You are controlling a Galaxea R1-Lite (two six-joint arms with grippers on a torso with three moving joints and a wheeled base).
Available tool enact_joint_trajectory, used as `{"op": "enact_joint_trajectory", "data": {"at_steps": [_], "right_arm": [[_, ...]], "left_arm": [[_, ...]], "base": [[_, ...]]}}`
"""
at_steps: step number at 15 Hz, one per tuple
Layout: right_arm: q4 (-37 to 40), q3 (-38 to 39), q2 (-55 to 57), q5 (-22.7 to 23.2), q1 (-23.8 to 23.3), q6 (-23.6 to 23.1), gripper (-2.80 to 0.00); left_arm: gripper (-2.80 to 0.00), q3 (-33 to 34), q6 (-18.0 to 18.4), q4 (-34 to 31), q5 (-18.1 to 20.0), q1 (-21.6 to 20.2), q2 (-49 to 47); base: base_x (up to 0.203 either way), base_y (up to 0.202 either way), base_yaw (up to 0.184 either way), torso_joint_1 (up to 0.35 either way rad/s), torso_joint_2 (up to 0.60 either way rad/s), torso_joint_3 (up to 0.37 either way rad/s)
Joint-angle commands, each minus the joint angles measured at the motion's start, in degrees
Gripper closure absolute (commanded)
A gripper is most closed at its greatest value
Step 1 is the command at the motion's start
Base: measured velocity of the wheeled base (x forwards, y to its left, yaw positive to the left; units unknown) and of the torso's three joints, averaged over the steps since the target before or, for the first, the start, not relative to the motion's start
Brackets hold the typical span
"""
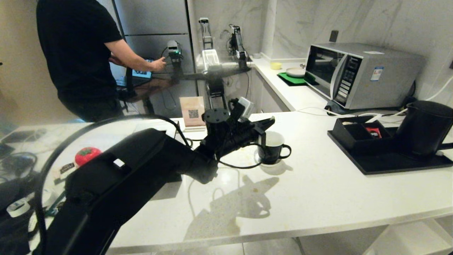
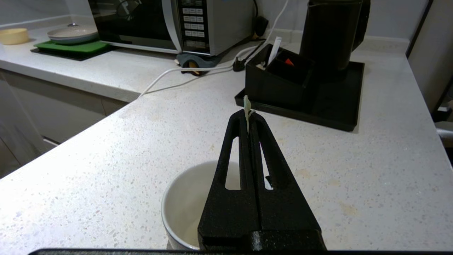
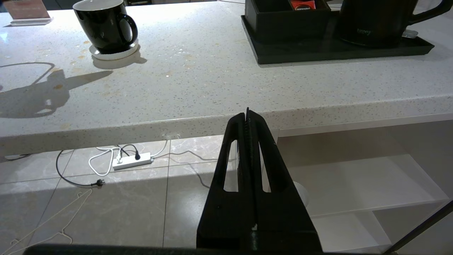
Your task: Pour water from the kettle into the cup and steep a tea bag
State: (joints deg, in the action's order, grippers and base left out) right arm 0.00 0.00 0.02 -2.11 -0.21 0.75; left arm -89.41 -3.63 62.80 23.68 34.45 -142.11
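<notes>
The left gripper [image 2: 248,122] jaws pinch the tea bag [image 2: 247,110] tag above the cup [image 2: 184,205].

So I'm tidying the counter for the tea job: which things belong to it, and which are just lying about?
Belongs: cup on saucer; kettle; tea bag tag, pinched in left gripper.
Lying about: microwave; red tomato-shaped object; QR sign; black organiser box.

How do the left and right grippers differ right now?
The left gripper hangs over the cup on the counter; the right gripper sits parked higher than the counter top, over the floor. The left pinches a pale tea bag tag at its tips; the right holds nothing. Both are black and shut.
</notes>
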Motion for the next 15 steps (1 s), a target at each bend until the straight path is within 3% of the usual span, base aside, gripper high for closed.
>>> {"op": "enact_joint_trajectory", "data": {"at_steps": [1,15], "right_arm": [[-0.03,0.0,-0.02,0.0,-0.04,0.04,0.0],[0.0,0.0,-0.02,0.0,-0.05,0.04,0.0]], "left_arm": [[0.0,0.09,-0.06,1.15,0.05,0.0,-1.68],[0.0,-0.33,-0.06,0.34,0.05,0.0,2.85]], "base": [[0.0,0.0,0.0,0.0,0.0,0.0],[0.0,0.0,0.0,0.0,0.0,0.0]]}}
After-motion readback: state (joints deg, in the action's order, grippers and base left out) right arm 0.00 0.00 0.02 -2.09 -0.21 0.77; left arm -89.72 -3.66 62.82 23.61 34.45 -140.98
